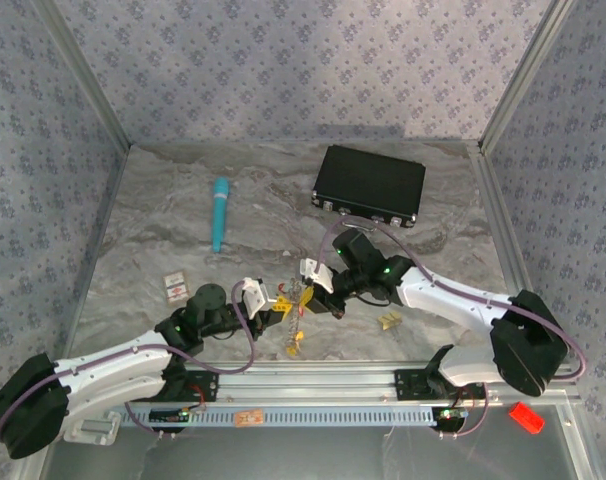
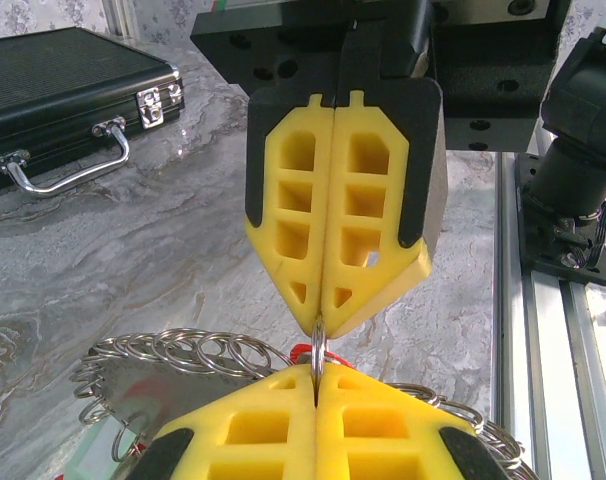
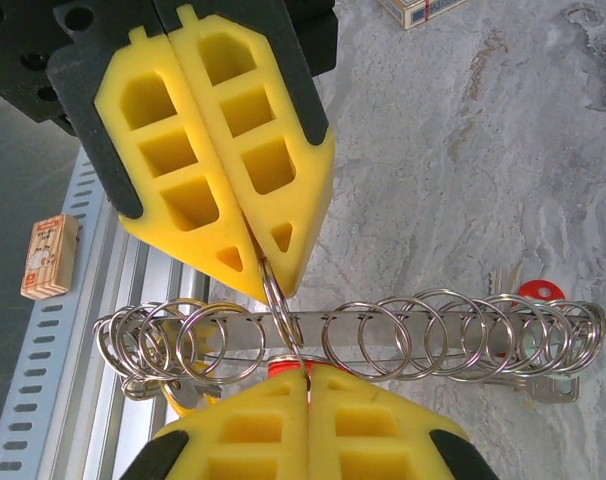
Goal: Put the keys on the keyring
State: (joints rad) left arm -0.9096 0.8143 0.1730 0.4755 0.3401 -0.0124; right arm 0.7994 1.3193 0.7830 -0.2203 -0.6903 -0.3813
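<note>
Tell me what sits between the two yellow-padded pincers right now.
A small silvery metal ring bridges the gap, pinched by the shut left pincer and the shut right pincer alike. Both wrist views show it.

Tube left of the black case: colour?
The tube is teal; the top external view shows it best.

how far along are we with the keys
Little looks done: the keyring carries mostly bare rings. In hand: left gripper and right gripper are both shut on one small ring. Left: a yellow key lies loose.
</note>
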